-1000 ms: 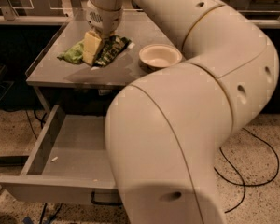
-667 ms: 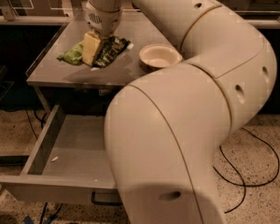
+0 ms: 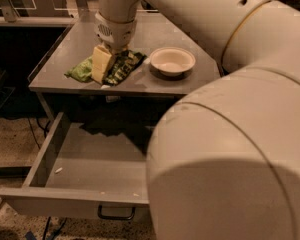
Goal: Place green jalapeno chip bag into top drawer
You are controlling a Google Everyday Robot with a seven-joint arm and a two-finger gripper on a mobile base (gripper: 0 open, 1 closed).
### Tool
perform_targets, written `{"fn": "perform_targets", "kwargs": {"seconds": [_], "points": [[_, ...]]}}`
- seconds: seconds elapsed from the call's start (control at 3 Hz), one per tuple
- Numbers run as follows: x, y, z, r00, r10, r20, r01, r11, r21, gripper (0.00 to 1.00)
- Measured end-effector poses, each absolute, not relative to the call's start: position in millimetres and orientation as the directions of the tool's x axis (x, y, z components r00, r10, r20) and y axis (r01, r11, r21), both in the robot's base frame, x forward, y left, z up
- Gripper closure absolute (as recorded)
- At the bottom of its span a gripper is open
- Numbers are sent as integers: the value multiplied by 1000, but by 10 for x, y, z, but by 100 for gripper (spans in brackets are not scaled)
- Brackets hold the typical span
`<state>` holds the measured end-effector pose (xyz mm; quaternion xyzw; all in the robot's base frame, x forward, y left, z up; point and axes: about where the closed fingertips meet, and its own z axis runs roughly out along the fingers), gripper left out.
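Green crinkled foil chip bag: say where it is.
Camera view: the green foil bag is held above the grey tabletop near its front edge, left of the round cream bowl, under the gripper.

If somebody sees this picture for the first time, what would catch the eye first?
The huge white robot arm fills the right side. Its gripper holds the green jalapeno chip bag above the grey table, beside a cream bowl. Below, the top drawer stands open.
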<state>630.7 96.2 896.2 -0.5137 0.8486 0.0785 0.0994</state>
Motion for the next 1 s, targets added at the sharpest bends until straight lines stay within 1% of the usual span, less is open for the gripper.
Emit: {"fn": "perform_targets", "kwargs": {"seconds": [0.33,1.0], "points": [[5829,799,8849,-507,-835,-216,-860,507,58,100],[5735,801,8750,-509,-833,-217,-860,504,81,100]]}}
